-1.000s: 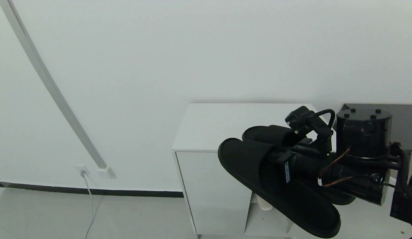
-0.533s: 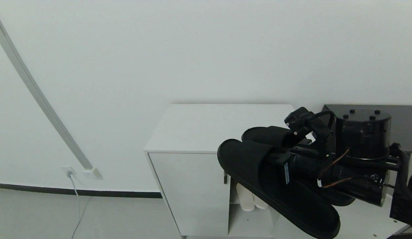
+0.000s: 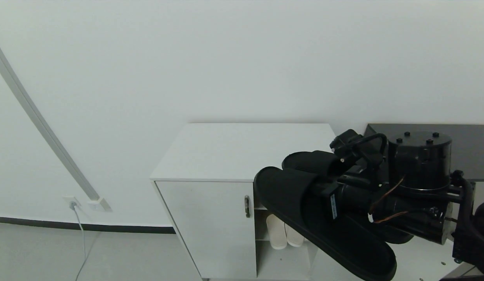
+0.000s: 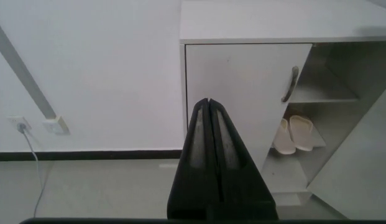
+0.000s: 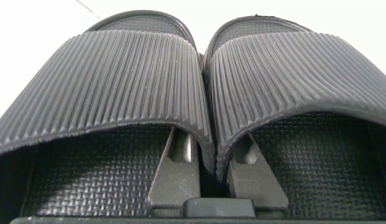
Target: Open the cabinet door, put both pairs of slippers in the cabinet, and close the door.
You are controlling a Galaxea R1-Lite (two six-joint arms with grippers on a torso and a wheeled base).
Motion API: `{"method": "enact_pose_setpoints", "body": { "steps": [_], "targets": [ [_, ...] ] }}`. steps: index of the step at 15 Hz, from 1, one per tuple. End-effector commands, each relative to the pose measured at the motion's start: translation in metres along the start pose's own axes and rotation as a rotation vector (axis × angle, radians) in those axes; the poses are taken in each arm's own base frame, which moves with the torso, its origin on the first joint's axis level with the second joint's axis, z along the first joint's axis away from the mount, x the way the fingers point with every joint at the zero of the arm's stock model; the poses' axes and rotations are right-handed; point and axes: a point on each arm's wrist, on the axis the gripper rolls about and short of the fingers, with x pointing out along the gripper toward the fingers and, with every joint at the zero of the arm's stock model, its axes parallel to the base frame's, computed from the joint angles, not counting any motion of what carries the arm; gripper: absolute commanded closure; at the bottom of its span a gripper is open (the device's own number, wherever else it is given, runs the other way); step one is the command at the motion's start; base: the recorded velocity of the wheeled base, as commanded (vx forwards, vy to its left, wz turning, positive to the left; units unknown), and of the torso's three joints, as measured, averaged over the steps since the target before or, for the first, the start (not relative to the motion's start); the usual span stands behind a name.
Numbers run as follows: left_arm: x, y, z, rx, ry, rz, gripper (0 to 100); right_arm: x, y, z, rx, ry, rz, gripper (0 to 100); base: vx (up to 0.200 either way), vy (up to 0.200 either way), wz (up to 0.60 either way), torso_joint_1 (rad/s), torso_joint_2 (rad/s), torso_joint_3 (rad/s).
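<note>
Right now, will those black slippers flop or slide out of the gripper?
Probably not floppy: the black slippers jut straight from the right gripper without sagging. Their ribbed straps and textured footbeds likely grip well, so slipping seems unlikely.

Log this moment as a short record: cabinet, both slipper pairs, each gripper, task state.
cabinet: white, against the wall; left door shut, right half open with shelves showing
white slippers: side by side on a shelf inside the open half
black slippers: outside the cabinet, held in the air in front of it
right gripper: one finger under each strap, clamping the black slippers together
left gripper: shut, empty, facing the cabinet
task state: one pair in, one pair not yet in, cabinet open
</note>
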Motion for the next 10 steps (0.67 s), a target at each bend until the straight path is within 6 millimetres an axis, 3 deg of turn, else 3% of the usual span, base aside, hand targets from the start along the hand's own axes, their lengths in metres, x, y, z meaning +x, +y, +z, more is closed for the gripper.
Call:
{"method": "enact_pose_setpoints", "body": {
  "steps": [1, 3, 6, 10],
  "targets": [
    [0.0001, 0.0, 0.0, 0.0, 0.001, 0.001, 100, 0.0012, 0.0001, -0.0024, -0.002, 0.009, 0.0, 100, 0.0, 0.0, 0.0, 0.0, 0.0, 0.0],
    [0.0001, 0.0, 0.0, 0.0, 0.001, 0.0, 100, 0.0015, 0.0002, -0.0032, -0.013, 0.012, 0.0, 100, 0.0, 0.0, 0.0, 0.0, 0.0, 0.0],
    [0.0001, 0.0, 0.0, 0.0, 0.001, 0.001, 100, 0.0015, 0.0002, -0.0032, -0.013, 0.012, 0.0, 100, 0.0, 0.0, -0.6, -0.002, 0.0, 0.004],
    [0.0001, 0.0, 0.0, 0.0, 0.001, -0.002, 100, 0.0017, 0.0002, -0.0049, -0.013, 0.018, 0.002, 100, 0.0, 0.0, 0.0, 0.0, 0.0, 0.0]
  ]
}}
